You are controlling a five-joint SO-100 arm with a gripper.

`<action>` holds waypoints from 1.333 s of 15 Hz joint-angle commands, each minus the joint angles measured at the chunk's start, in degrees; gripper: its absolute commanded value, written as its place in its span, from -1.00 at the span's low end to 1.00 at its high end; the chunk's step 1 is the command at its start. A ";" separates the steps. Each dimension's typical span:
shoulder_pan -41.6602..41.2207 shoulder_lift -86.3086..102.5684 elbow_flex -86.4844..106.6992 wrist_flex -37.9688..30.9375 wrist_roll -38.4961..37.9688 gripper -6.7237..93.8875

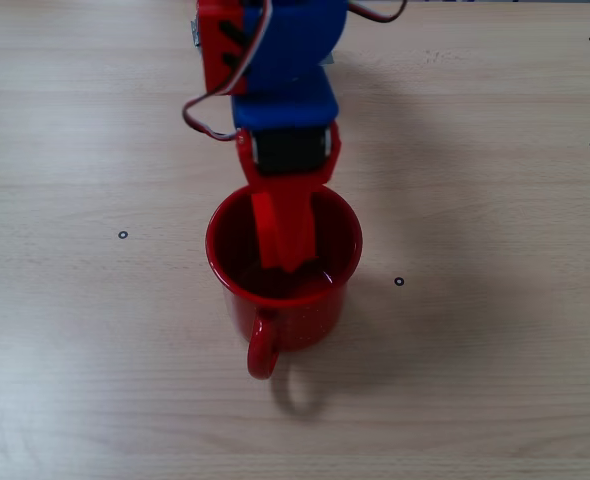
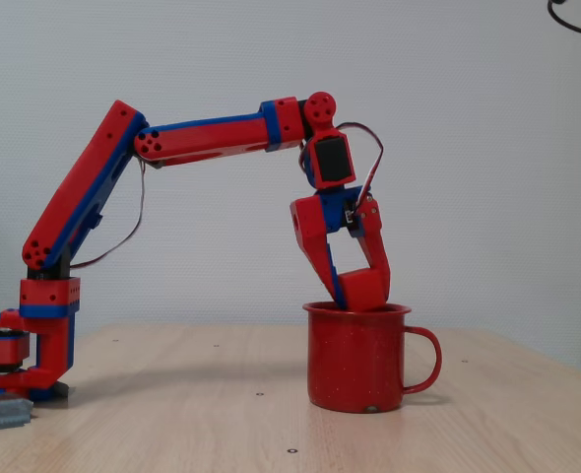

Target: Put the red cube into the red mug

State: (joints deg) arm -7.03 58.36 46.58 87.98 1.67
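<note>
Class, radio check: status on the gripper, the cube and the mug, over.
Gripper tips down inside red mug, jaws closed on the cube. Red cube visible between them. Mug upright on table, nothing in the way.

I work over a pale wooden table with fine grain running across it, marked by small black ringed dots spread over its top. Behind me stands a plain, whitish wall, evenly lit. A dark cable loops in at its upper right corner.
</note>
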 commanded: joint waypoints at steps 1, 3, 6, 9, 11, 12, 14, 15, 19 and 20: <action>0.70 5.19 0.97 -0.35 1.93 -0.34; 1.58 6.42 2.81 -1.23 3.25 -0.02; 2.29 6.86 2.90 -1.67 3.43 0.04; 2.37 7.29 2.90 -1.49 3.25 0.03; 2.37 7.73 3.08 -1.41 3.25 0.03; 2.20 8.09 3.25 -1.23 3.25 0.03; 1.93 9.76 3.60 -1.14 3.25 0.01; 1.93 11.07 3.60 -1.32 2.99 -0.03; 1.85 16.96 3.60 -2.37 1.49 -0.74; 1.76 18.37 3.69 -2.72 0.35 -0.86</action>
State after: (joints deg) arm -4.83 67.85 51.50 86.04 3.16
